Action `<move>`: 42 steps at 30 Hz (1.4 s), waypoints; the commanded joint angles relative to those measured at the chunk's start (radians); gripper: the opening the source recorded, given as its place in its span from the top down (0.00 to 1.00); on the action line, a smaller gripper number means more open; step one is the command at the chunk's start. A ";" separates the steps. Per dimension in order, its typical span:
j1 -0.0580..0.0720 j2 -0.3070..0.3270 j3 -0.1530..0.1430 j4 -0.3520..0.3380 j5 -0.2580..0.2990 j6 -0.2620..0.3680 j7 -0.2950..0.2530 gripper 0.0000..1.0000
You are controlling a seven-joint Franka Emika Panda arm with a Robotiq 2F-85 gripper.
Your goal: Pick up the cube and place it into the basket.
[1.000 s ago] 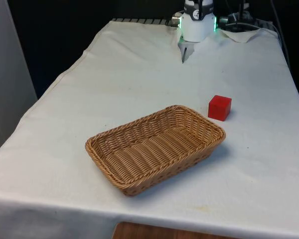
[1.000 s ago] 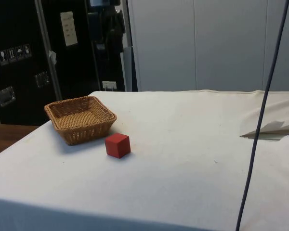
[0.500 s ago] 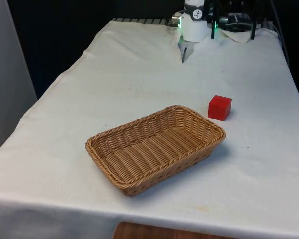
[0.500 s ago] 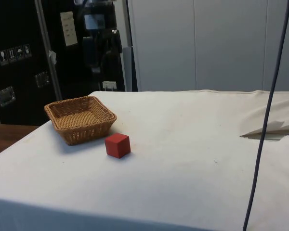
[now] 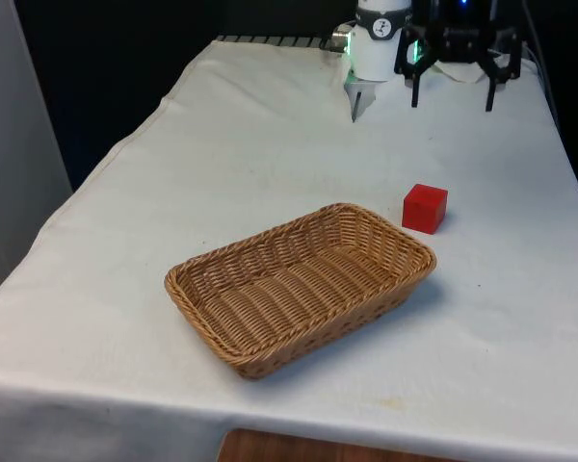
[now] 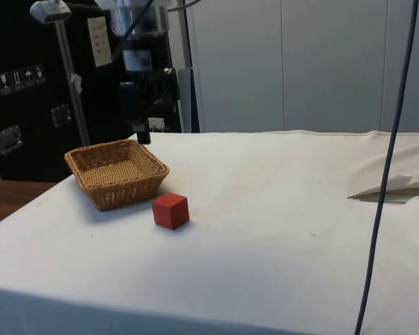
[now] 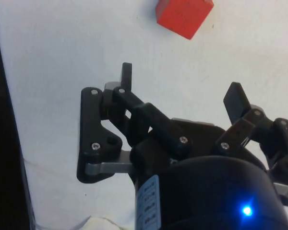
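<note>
A red cube [image 5: 424, 208] rests on the white cloth just beyond the far right corner of a woven wicker basket [image 5: 301, 286], close to it but apart. From the side, the cube [image 6: 170, 211] sits in front of the basket [image 6: 116, 172]. My black gripper [image 5: 451, 98] hangs open high over the table, near above the cube, nothing between its fingers. The side view has the gripper [image 6: 143, 136] above the basket's far rim. At the wrist, the gripper [image 7: 180, 86] stands open with the cube [image 7: 184, 16] ahead of its fingertips.
The basket holds nothing. A fold of white cloth [image 5: 361, 96] is bunched at the robot's base. A dark cable [image 6: 385, 174] hangs across the side view's right. The table's edges drop off at both sides and at the near end.
The gripper has come down into the front and side views over the last second, lowering over the cube's part of the table. Cube and basket have not moved.
</note>
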 commanded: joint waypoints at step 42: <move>0.001 0.232 -0.013 -0.025 -0.074 0.263 0.254 0.00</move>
